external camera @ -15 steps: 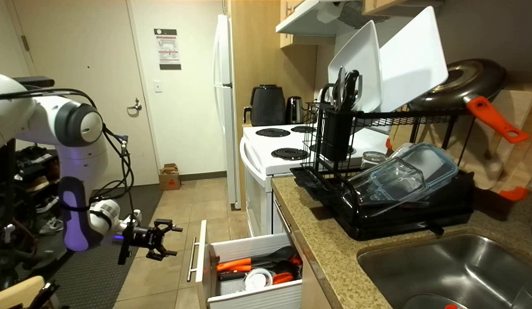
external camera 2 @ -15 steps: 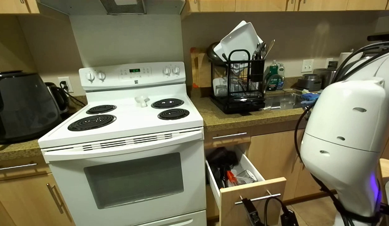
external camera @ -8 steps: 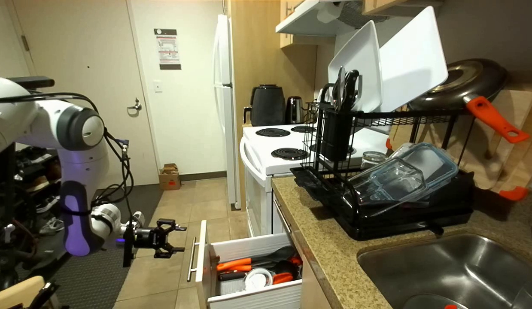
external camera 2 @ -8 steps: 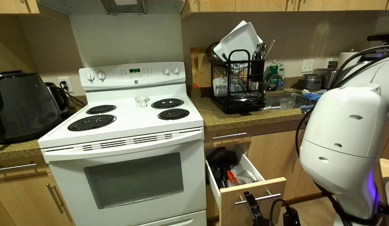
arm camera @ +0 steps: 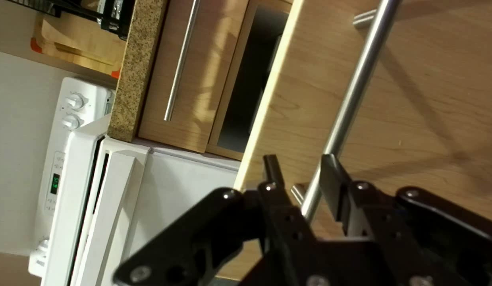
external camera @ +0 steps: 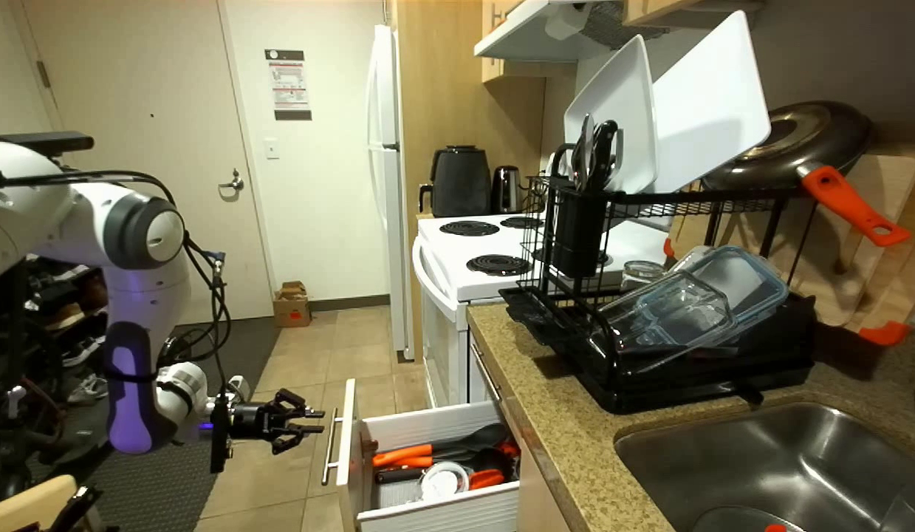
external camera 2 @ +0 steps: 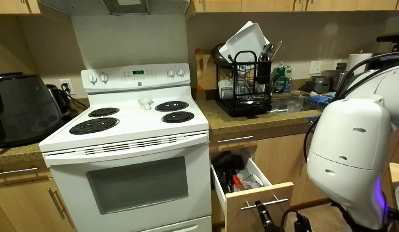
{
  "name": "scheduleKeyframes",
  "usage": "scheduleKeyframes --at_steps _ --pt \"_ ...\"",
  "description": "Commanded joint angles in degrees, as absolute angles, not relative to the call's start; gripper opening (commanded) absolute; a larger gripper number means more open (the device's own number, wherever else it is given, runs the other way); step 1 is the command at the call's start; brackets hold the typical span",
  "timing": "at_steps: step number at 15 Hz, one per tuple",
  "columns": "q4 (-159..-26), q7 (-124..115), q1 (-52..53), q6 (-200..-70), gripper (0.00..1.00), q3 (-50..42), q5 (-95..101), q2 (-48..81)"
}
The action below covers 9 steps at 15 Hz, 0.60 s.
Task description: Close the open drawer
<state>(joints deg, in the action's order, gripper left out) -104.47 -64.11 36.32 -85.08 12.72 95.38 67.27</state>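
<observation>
The open drawer (external camera: 348, 458) juts out below the counter in both exterior views. Its wooden front (external camera 2: 234, 203) carries a metal bar handle (external camera 2: 273, 203). Utensils with orange handles (external camera: 403, 454) and a round white item (external camera: 444, 480) lie inside it. My gripper (external camera: 323, 422) points at the front from outside, its tips a short way off the handle. In the wrist view the handle (arm camera: 361, 83) runs behind the gap of my gripper (arm camera: 299, 157), partly covered by a finger (arm camera: 335, 186). The jaws are partly closed, a gap remaining between them, and grip nothing.
Above the drawer is the counter (external camera: 531, 414) with a black dish rack (external camera 2: 244, 109) and a sink (external camera: 767, 465). The white stove (external camera 2: 128, 141) stands right beside the drawer. A shut drawer with a bar handle (arm camera: 182, 59) sits just above.
My gripper has come nearer to the drawer handle. Its jaws, wide apart before, have drawn closer together. The drawer has not moved.
</observation>
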Motion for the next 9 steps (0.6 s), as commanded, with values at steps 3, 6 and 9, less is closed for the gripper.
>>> scheduleKeyframes --at_steps 3,6,9 --pt "-105.08 -65.26 35.14 -83.08 0.00 14.44 96.94 67.76" --pt "-104.88 -65.13 35.01 -83.10 0.00 14.51 96.87 67.78" --pt "-104.50 -65.15 34.72 -83.16 0.00 14.10 97.18 67.97"
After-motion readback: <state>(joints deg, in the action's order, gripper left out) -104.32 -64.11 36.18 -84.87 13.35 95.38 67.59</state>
